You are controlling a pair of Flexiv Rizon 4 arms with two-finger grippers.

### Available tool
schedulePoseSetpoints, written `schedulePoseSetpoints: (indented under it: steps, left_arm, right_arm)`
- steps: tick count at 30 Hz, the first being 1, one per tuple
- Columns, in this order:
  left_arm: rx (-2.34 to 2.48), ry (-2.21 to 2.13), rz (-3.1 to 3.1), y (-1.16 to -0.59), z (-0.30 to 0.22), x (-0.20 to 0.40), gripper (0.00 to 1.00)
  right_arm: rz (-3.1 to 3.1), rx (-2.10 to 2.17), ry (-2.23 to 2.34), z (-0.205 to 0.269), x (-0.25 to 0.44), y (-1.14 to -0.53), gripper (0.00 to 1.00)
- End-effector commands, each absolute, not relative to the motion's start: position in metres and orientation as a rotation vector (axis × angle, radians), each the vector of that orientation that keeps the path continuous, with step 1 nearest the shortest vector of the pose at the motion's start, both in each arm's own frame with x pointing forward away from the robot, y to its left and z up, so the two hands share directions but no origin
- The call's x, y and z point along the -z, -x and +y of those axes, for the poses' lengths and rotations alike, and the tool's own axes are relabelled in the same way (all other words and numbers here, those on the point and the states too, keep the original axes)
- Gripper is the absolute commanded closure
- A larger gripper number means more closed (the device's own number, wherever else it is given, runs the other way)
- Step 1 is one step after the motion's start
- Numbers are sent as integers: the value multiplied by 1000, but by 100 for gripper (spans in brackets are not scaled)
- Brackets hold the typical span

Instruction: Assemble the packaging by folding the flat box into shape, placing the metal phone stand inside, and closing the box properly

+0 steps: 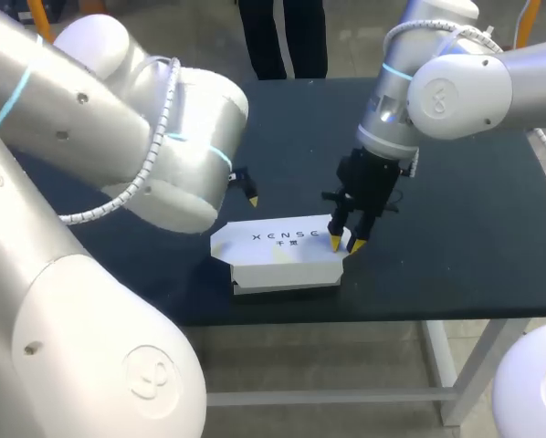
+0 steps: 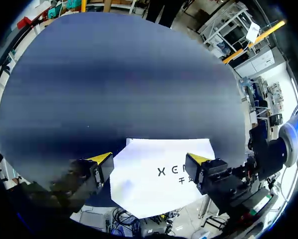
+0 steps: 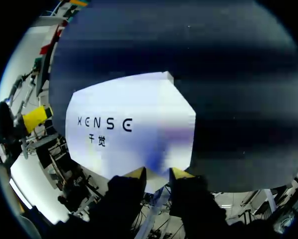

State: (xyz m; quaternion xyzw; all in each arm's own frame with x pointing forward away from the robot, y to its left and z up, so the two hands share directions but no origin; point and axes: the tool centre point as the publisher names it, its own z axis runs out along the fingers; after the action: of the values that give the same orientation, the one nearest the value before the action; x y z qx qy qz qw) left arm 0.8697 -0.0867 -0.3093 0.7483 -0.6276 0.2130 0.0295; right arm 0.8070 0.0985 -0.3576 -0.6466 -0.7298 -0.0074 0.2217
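Count on inspection: one counter (image 1: 474,228), dark-topped. One white box (image 1: 287,255) on it. Two robot arms in view: one left arm (image 1: 90,137), one right arm (image 1: 474,87). Two grippers, one per arm: left gripper (image 2: 150,160), right gripper (image 1: 346,244).

Dark navy matte rectangular table (image 1: 478,228), flat-topped and smooth, on white metal legs (image 1: 462,370) with crossbar.
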Motion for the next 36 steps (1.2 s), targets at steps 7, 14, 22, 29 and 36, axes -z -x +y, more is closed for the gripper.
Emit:
schedulePoseSetpoints:
  steps: [7, 14, 22, 29, 36]
  left_arm:
    - [-114, -2026, -1784, -866, -86, 319, 0]
    - [-60, -1982, -1808, -863, -88, 323, 0]
    - [23, -2080, -1786, -859, -92, 326, 0]
    - [23, -2080, -1786, -859, -92, 326, 0]
    - [111, -2068, -1732, -862, -95, 327, 0]
  right_arm:
    - [-2019, 16, 1792, 99, 358, -807, 65]
    - [-2019, 12, 1795, 100, 359, -807, 65]
    - [-2017, 12, 1799, 100, 359, -807, 65]
    - [-2018, 12, 1800, 99, 359, -807, 65]
    - [-2013, 15, 1809, 99, 358, -807, 65]
